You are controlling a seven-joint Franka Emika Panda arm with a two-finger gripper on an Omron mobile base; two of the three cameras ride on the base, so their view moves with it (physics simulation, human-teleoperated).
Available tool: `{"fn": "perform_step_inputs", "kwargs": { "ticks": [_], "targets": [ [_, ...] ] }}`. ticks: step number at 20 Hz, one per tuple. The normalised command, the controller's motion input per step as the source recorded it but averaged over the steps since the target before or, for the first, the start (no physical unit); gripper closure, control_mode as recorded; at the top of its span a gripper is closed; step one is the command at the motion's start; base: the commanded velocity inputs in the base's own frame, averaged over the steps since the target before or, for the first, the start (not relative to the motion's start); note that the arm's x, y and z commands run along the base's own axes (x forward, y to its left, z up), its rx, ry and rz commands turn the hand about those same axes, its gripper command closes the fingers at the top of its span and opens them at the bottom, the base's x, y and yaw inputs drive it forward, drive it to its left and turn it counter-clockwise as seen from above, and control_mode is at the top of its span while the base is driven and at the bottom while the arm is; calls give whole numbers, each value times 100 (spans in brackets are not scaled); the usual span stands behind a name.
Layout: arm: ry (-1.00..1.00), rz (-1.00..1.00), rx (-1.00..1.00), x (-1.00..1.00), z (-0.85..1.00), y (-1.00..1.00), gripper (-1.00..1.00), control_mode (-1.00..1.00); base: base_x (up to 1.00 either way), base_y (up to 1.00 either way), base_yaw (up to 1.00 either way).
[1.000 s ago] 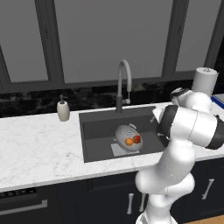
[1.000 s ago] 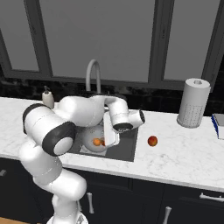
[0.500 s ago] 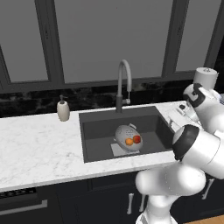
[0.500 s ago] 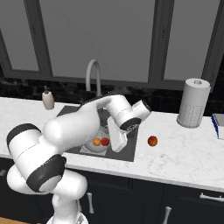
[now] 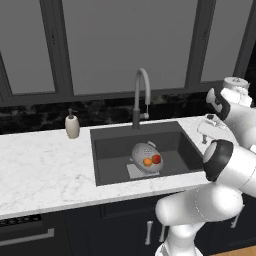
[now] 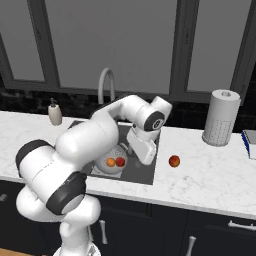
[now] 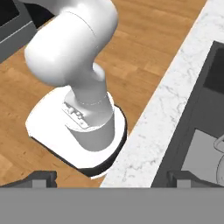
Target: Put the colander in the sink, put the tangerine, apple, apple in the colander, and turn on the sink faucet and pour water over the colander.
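The colander (image 5: 145, 158) sits in the sink (image 5: 112, 150) with the tangerine (image 5: 147, 162) and one apple (image 5: 156, 159) inside. The other apple (image 6: 174, 161) lies on the bench (image 6: 210, 170), right of the sink. The gripper (image 7: 111, 177) is wide apart, holding nothing.

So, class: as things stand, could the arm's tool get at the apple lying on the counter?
Probably yes: the apple lies alone on open counter right of the sink, and the tool hangs nearby, open and holding nothing.
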Motion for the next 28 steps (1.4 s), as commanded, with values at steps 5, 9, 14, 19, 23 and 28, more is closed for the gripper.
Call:
{"fn": "perform_step_inputs", "kwargs": {
  "ticks": [5,9,14,19,23,28],
  "targets": [
    [-16,12,-15,6,0,-33,-100,-100,0,0,0],
    [-31,0,-15,2,-6,-19,-100,-100,0,0,0],
    [-10,0,-13,7,-20,-25,-100,-100,0,0,0],
    [0,6,-7,12,-10,-32,-100,-100,0,0,0],
    [2,12,0,16,-2,-39,-100,-100,0,0,0],
    [0,7,0,32,-17,-18,-100,-100,0,0,0]
  ]
}}
